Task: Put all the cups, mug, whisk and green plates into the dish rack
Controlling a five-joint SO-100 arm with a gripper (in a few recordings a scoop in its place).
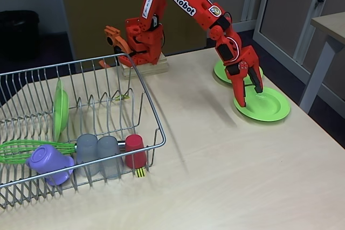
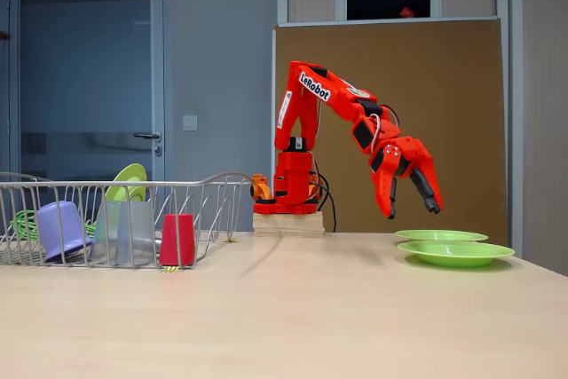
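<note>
My orange gripper (image 1: 250, 96) hangs open with nothing between its fingers, a little above the near green plate (image 1: 268, 107) at the right of the table. A second green plate (image 1: 221, 71) lies just behind it, partly hidden by the arm. From the side, the gripper (image 2: 413, 212) is clear of both plates (image 2: 454, 253) (image 2: 441, 235). In the dish rack (image 1: 153, 119) at the left stand a third green plate (image 1: 60, 109) on edge, the whisk (image 1: 29, 150), the purple mug (image 1: 48, 164), two grey cups (image 1: 86, 151) (image 1: 109, 155) and the red cup (image 1: 135, 151).
The arm's base (image 1: 141, 47) sits on a wooden block at the back of the table, right behind the rack's far corner. Bare tabletop (image 1: 215, 160) stretches between rack and plates. Another table's edge (image 1: 329, 25) is at the far right.
</note>
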